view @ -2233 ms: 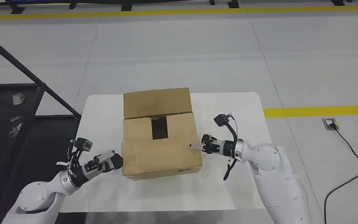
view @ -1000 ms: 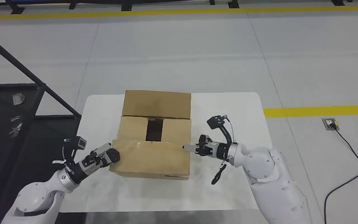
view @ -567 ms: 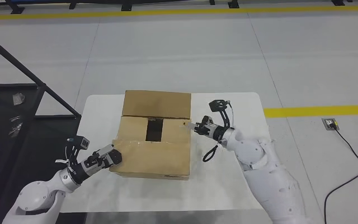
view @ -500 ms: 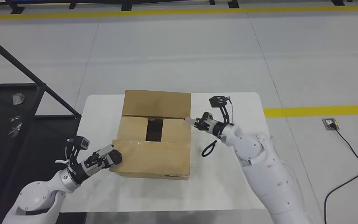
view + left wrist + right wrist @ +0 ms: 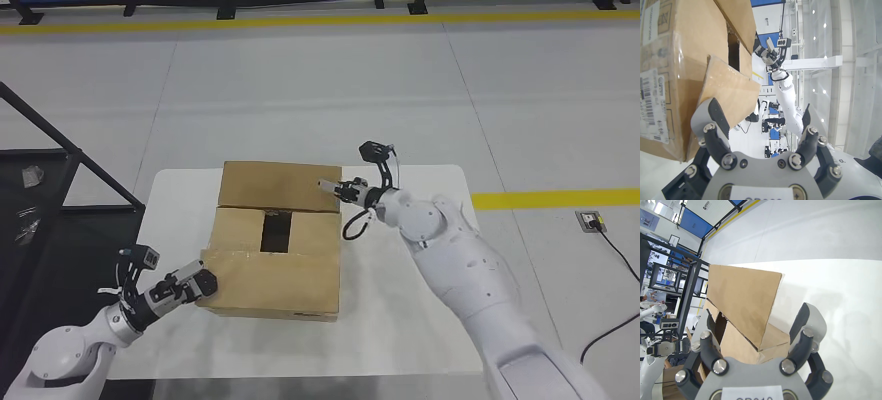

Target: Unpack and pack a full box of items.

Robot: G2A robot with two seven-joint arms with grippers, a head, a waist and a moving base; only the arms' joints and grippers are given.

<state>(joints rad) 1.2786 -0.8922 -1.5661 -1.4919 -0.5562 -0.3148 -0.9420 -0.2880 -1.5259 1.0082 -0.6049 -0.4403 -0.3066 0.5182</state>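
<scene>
My L jaws spread wide, one finger (image 5: 718, 115) at near flap (image 5: 270, 282) of box (image 5: 310, 235), left edge; R jaws spread too, empty, by far flap (image 5: 280, 185) rt edge.

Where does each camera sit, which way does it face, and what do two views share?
Top view: above the arms, looking down at the table and cardboard box; the left gripper and right gripper show.
Left wrist view: on the left wrist, facing the box's side past the open left gripper; the right gripper shows beyond.
Right wrist view: on the right wrist, facing the far flap past the open right gripper; the left arm shows beyond.
Shared: both wrist views show the box's opening.
</scene>
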